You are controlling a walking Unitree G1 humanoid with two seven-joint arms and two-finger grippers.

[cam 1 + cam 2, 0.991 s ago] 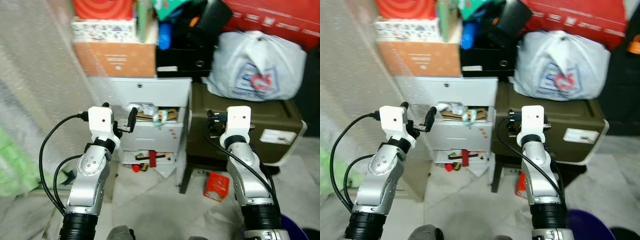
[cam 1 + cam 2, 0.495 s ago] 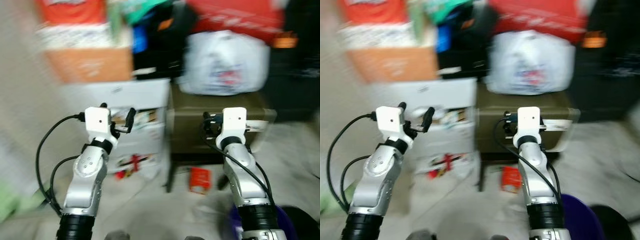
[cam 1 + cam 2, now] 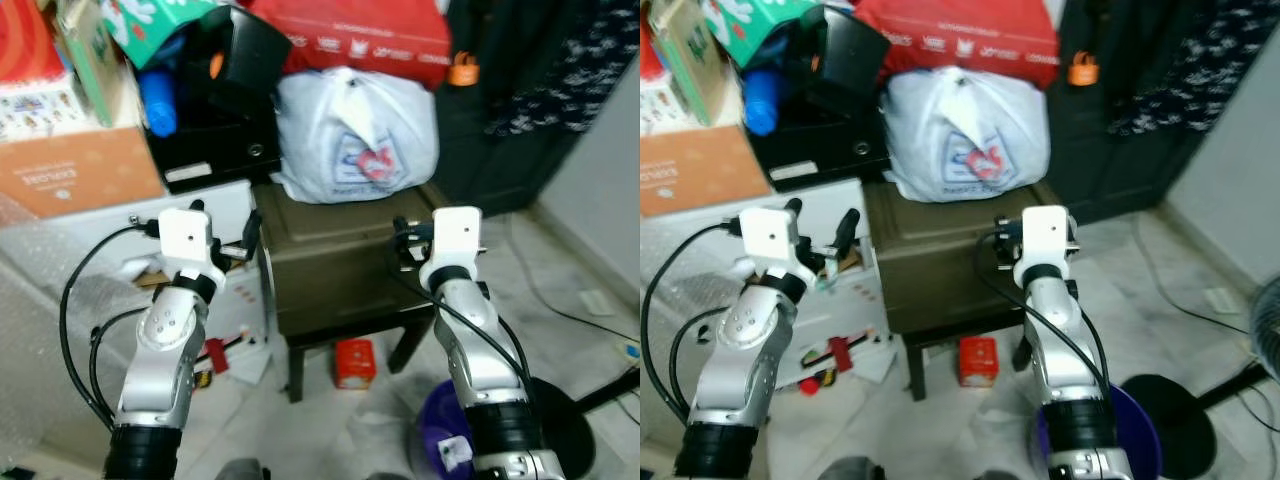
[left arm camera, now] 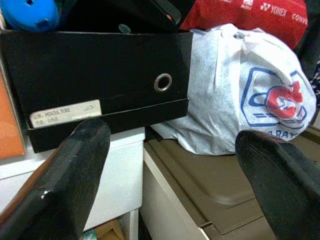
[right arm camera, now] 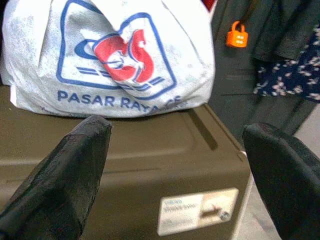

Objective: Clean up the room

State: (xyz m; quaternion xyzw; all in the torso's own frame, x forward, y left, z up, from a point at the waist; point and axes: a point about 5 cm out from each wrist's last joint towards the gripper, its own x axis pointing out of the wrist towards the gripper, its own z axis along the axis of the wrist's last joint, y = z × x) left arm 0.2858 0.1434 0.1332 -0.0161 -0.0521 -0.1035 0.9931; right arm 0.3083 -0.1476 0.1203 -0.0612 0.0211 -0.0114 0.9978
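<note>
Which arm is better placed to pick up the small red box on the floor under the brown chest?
Right, probably. The red box lies just inboard of the right gripper, whose fingers are open; the left gripper, also open, hangs over by the white drawer unit.

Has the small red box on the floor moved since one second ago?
No. The small red box lies below the olive trunk, by its legs, as before. Its shift in the picture comes from the camera turning.
</note>
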